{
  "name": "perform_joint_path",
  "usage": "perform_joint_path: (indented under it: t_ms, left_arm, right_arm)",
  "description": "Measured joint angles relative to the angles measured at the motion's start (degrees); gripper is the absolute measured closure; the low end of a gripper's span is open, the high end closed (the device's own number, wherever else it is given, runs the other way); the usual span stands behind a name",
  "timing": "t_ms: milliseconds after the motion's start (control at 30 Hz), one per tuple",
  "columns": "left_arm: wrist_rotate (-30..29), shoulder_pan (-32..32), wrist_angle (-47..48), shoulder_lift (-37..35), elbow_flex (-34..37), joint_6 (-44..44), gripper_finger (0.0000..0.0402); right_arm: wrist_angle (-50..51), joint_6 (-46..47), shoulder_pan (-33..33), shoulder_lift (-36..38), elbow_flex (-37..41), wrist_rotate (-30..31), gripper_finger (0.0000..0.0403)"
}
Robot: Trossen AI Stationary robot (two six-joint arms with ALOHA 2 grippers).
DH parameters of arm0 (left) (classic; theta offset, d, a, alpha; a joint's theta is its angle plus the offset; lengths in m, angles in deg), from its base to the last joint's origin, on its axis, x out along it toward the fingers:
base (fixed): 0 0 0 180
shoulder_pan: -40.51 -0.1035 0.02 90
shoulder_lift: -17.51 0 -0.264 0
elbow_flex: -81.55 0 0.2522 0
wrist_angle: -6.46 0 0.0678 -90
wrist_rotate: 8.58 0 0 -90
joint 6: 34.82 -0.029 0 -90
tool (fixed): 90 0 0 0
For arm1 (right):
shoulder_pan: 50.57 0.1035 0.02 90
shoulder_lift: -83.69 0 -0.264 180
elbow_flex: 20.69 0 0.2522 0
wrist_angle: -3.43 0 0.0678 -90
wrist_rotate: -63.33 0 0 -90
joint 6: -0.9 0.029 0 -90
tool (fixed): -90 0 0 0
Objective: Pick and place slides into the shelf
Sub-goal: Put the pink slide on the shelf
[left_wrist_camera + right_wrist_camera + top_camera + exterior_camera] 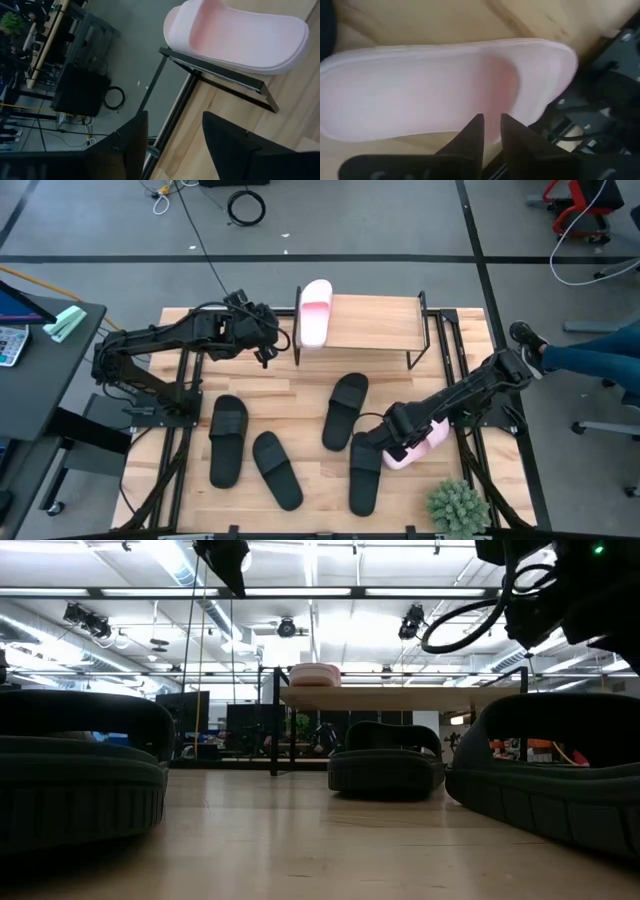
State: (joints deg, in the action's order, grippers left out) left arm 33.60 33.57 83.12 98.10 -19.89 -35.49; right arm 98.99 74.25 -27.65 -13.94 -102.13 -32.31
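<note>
A light pink slide (315, 312) lies on the left end of the shelf's (375, 325) top board, its toe hanging past the far edge. My left gripper (268, 340) stands open just left of the shelf, with nothing between its fingers (125, 145). A second pink slide (422, 448) lies on the table at the near right. My right gripper (395, 435) points steeply down over it, its fingertips (491, 132) a narrow gap apart. Several black slides (228, 440) (277, 470) (346, 410) (365, 472) lie sole-down on the table. My right gripper comes at the pink slide on the table from above, its fingertips (475, 131) over the slide's long side edge (492, 139). Nothing shows between the fingers. I cannot tell whether they touch the slide, which lies flat on the table.
A small green plant (458, 505) stands at the table's near right corner. A person's legs (590, 355) reach in at the right. The shelf's black frame (220, 80) stands close before my left gripper. Bare board shows on the shelf right of the pink slide.
</note>
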Motion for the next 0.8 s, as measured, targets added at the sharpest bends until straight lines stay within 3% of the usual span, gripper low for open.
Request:
perform_joint_path:
  t_ms: [567,800]
  left_arm:
    - [0.00,0.00,0.00,0.02,0.00,-0.04,0.0226]
    - [0.00,0.00,0.00,0.02,0.00,-0.02,0.0229]
  right_arm:
    - [1.29,-1.19,-0.68,0.08,2.01,0.87,0.0245]
    - [0.74,2.50,-0.52,0.08,7.14,1.88,0.0239]
